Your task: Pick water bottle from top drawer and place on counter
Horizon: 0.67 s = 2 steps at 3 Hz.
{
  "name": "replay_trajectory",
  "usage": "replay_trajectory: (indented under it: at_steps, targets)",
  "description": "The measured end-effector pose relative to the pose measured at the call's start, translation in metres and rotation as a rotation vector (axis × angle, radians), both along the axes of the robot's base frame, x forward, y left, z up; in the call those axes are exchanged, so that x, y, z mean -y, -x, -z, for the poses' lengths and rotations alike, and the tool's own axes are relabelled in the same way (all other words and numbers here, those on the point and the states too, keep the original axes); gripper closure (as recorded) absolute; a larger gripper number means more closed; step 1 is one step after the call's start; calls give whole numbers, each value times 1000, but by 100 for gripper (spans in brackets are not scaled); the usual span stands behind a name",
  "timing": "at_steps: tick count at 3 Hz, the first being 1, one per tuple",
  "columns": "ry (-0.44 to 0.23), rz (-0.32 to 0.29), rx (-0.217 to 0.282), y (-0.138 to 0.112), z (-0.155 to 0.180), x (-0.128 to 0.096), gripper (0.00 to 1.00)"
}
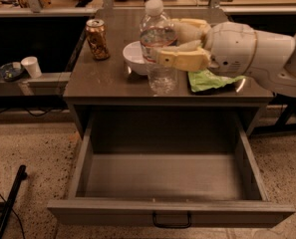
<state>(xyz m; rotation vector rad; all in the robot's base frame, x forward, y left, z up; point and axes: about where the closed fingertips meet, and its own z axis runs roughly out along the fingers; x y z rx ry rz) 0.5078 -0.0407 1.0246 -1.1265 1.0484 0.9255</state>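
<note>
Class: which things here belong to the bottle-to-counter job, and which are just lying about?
Job: water bottle, gripper closed around it over the counter, open top drawer.
Lying about: drink can, white bowl, green bag, paper cup.

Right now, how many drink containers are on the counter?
1: the brown can at its back left. The water bottle is above the counter's middle, gripped by the end effector.
</note>
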Motion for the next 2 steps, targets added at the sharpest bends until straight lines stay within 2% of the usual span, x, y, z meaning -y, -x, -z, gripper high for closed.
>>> replay_trajectory:
  at_steps: [1, 2]
  targets:
    - [14, 63, 10, 9, -5, 7, 100]
    - [1, 144, -22, 19, 2, 20, 100]
